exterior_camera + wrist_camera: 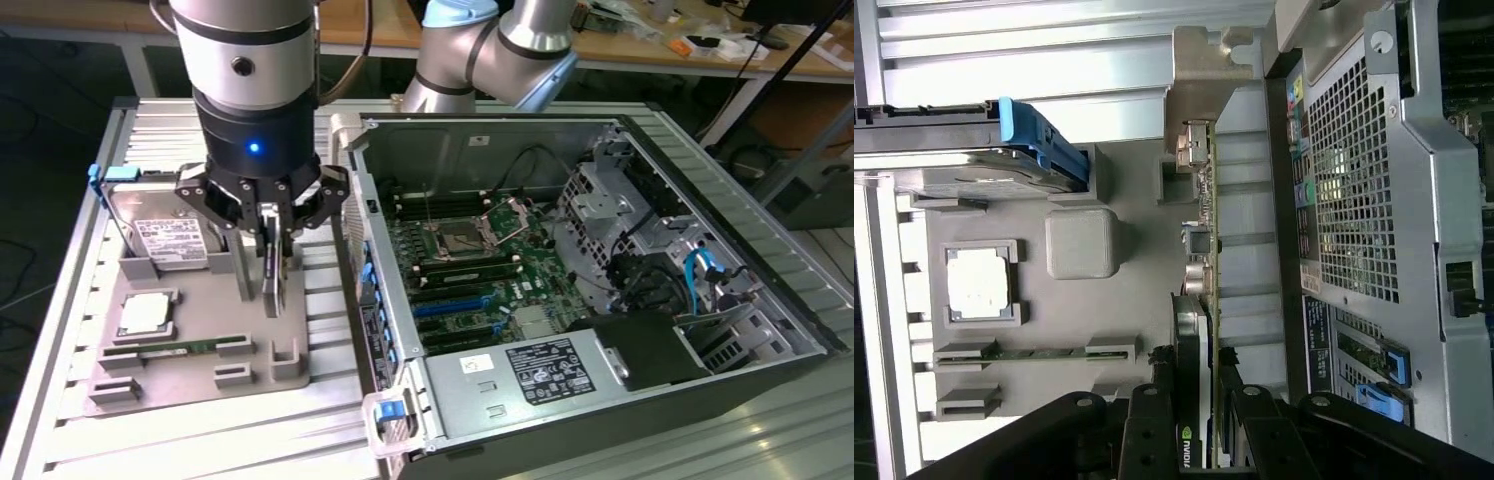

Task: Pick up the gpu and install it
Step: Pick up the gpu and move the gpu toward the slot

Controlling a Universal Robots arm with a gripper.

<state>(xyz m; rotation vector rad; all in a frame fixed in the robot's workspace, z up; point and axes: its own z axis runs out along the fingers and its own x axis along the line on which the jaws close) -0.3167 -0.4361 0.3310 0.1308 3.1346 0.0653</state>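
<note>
Black flat gpu (274, 278), thin, standing on edge. Long silver bracket (1204, 75) at end far from fingers (1154, 425). Fingers narrow, pinching gpu between them. Below fingers: grey plastic tray (200, 380) on ribbed metal bench (214, 432). Beside fingers: hard drive (171, 240) with blue frame, square chip (144, 315), green memory stick (180, 348). Open computer case (747, 260) near, other side.

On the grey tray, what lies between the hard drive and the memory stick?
A processor chip lies between the hard drive and the memory stick; the exterior view and the wrist view both show it.
</note>
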